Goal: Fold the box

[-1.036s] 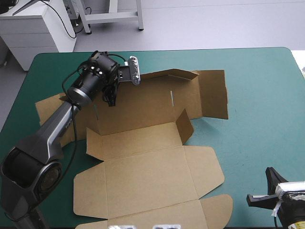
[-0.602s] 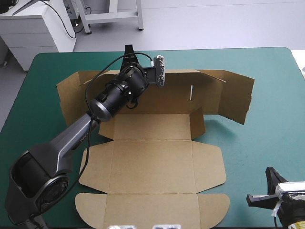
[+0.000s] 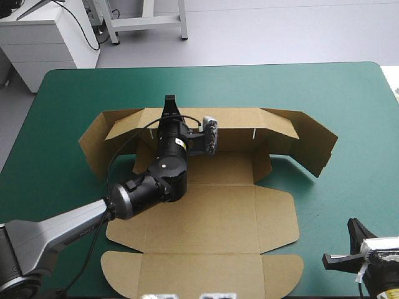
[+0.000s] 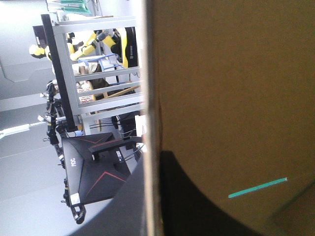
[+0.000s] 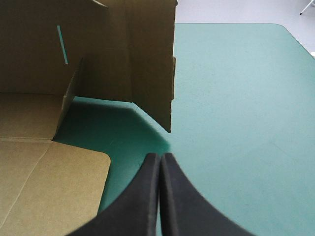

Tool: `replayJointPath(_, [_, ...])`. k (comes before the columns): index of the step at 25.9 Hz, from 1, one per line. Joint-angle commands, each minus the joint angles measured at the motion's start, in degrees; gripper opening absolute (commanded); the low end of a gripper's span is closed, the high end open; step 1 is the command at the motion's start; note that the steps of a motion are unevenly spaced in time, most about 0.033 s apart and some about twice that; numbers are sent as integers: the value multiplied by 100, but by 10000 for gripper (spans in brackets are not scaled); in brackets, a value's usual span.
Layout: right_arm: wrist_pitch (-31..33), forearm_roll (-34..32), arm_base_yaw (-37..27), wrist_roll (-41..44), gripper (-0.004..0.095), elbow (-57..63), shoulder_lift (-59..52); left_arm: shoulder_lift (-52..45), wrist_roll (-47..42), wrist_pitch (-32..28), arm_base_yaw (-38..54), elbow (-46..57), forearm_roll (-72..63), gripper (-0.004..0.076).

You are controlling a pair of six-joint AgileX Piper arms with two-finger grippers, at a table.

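Holding: L fingers [image 3: 169,104] clenched on top edge of the box [image 3: 206,218], at its far wall [image 3: 237,121], upper centre of high view. In L wrist view one black finger [image 4: 197,201] lies flat on the board, sheet edge just beside it.
Box: centre of tabletop [image 3: 355,99]. Base & near lid panels flat, far wall upright, left wing [image 3: 93,146] & right wing [image 3: 315,146] angled toward near side.
R fingers [image 5: 142,196]: pressed together in a point, grasping nothing, lower right corner of high view, well apart from box.
Step (judged): square up far wall, then bring wings in.
Doing it well: pivot wall on its crease, don't drag the base. Grip sits left of wall's middle, so right half may bow; go slow. R arm could steady right wing, but must open its fingers first.
Edges: right wing's free edge stands ahead of R fingers, bare teal-green cover btwn them. Near lid flap sits close to tabletop's near edge, bottom of frame.
Room: wide bare cover at right & along top of frame. Less at left, where left wing nears tabletop's edge.
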Motion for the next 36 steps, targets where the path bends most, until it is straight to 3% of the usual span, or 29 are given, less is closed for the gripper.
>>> replayJointPath(1, [-458,43,10,-56,-20,-147,-141,-303,-716,202,-247,375,882,-8])
replayJointPath(4, [-479,29,10,-120,-20,-147,-141,-303,-1223,245,-359,673,955,-8])
replayJointPath(7, [-980,266,10,-90,-20,-157,-100,-303,-1435,269,-359,685,908,-8])
replayJointPath(11, [-54,249,10,358,-16,-569,845,-303,-1449,238,-359,685,920,-8])
replayJointPath(13, [86,320,10,242,-16,-816,1356,-303,-1449,238,-359,685,946,-8])
replayJointPath(21, [197,434,10,-102,-18,-3245,4297,-303,-1449,248,-359,685,946,-8])
replayJointPath(29, [1226,1041,10,-546,-18,-5878,6690,-303,-1449,248,-359,685,946,-8])
replayJointPath(36, [1665,1629,10,-598,-18,-7460,8350,-303,-1449,238,-359,685,946,-8])
